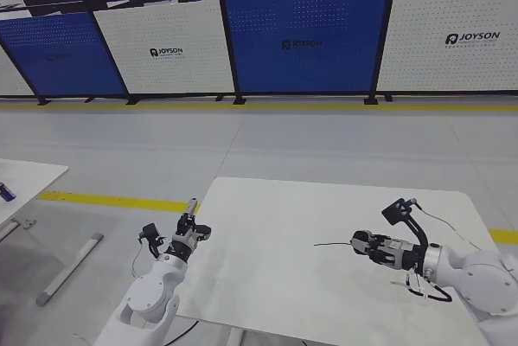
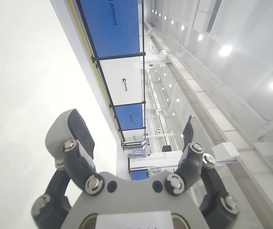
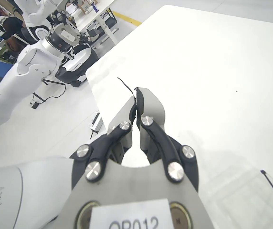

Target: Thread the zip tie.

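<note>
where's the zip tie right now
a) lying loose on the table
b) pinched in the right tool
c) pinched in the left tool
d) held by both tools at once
b: the right tool is shut on the zip tie, whose thin black end sticks out past its tips above the table, while the left tool is open with nothing in it.

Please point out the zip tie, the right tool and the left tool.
zip tie [image 3: 126, 86]: right wrist view, on the free black strand.
right tool [image 3: 136, 97]: right wrist view, midway between its closed fingertips.
left tool [image 2: 131, 116]: left wrist view, midway between its open fingertips.
</note>
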